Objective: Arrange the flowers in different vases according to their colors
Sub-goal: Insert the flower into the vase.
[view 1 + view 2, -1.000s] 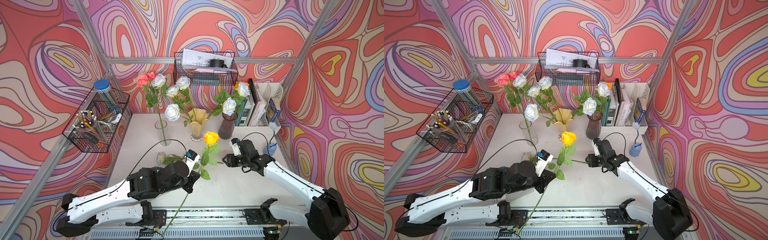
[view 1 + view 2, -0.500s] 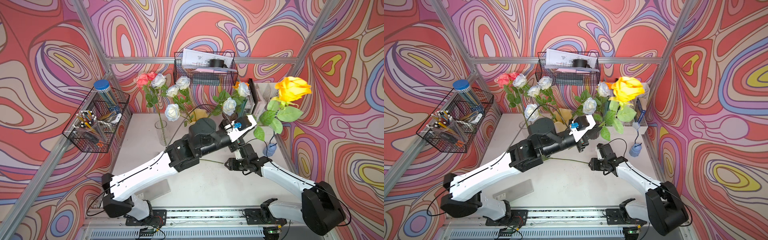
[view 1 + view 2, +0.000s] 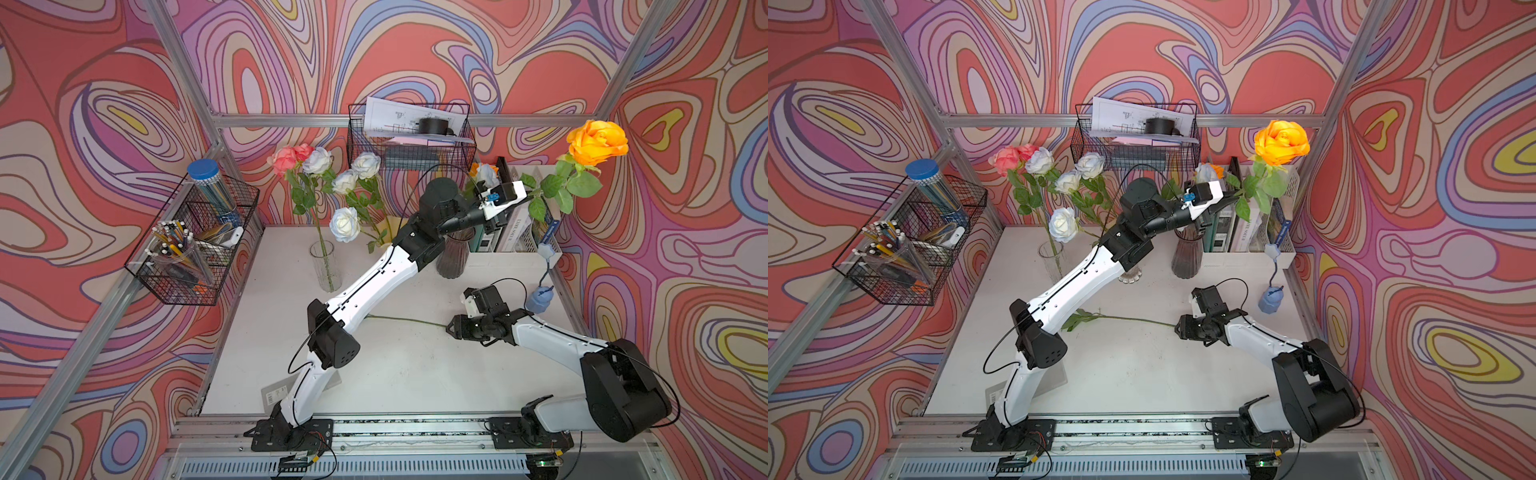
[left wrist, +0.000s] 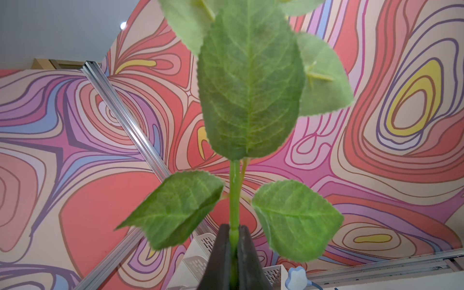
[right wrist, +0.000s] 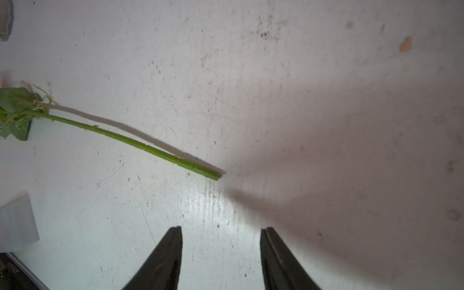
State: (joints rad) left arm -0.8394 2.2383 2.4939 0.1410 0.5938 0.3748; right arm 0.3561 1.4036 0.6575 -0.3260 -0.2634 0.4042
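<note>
Orange-headed, the long-stemmed artificial rose (image 3: 598, 143) hangs high at the back right, up and aside from the smoky purple-brown ribbed glass vase (image 3: 453, 259), its green stem pinched in the closed left gripper (image 4: 234, 241) just below the leaves. Light, springy and likely top-heavy, it may sway; the bare stem is the place to hold. The right gripper (image 5: 221, 251), jaws apart and empty, hovers by the cut stem end of a second flower (image 5: 125, 138) lying flat.

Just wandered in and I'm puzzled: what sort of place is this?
Probably a robot test booth staged as a desk. A left arm and right arm are mounted on a rail at the table edge, swirly printed panels hang on an aluminium frame, and the roses and pen basket look like props.
</note>
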